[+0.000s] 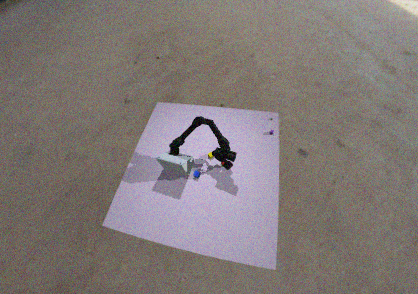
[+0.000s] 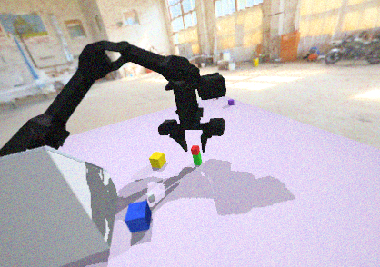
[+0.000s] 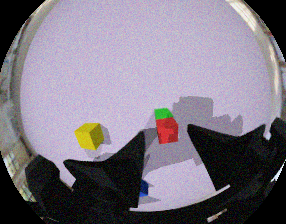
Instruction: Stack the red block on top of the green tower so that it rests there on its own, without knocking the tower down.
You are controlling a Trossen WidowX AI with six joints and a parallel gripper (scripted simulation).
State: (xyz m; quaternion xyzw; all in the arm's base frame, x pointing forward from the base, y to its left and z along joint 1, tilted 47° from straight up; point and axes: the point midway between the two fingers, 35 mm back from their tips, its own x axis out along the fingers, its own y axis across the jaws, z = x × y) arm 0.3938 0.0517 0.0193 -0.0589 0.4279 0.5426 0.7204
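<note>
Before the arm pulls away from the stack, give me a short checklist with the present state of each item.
1. Red block sits on the green tower: ok, both views show it on top.
2. Gripper is open: ok, the fingers stand apart on either side of the red block.
3. Fingers are clear of the block's sides: cannot tell, the gaps are too small to judge in the exterior view.
4. Tower is upright: ok, no lean visible.
5. Red block is centred on the green: cannot tell, the wrist view hints at a slight offset.
6. Retreat path upward is free: ok, the yellow block lies well to the side.
</note>
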